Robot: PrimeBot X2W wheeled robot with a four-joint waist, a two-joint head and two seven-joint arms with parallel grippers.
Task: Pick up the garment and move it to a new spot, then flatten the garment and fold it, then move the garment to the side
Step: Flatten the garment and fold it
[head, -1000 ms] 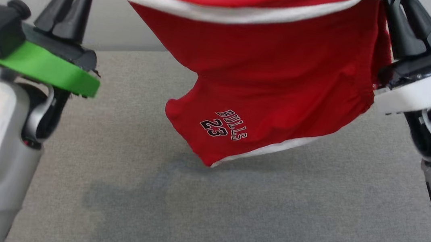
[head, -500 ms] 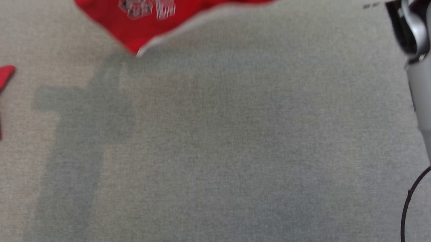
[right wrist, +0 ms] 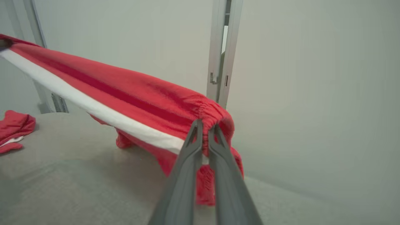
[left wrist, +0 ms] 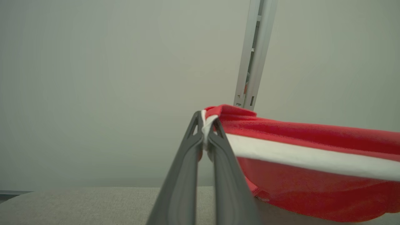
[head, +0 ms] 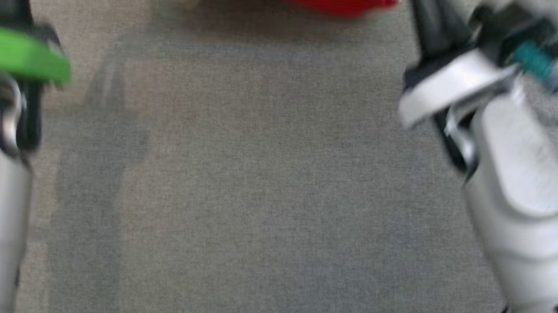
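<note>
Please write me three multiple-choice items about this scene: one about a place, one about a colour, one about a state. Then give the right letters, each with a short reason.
1. In the right wrist view, where is the crumpled red cloth?
A. on the grey surface, far left
B. in a basket
C. on a shelf

2. What colour is the band along the held garment?
A. black
B. white
C. yellow

3. How is this garment held?
A. it lies flat and untouched
B. one hand alone lifts it
C. the left hand and the right hand each pinch one end, and it spans between them

Answers:
1 A: it lies on the surface at that view's left edge.
2 B: a white stripe runs along the red fabric.
3 C: each wrist view shows a hand shut on one end.
</note>
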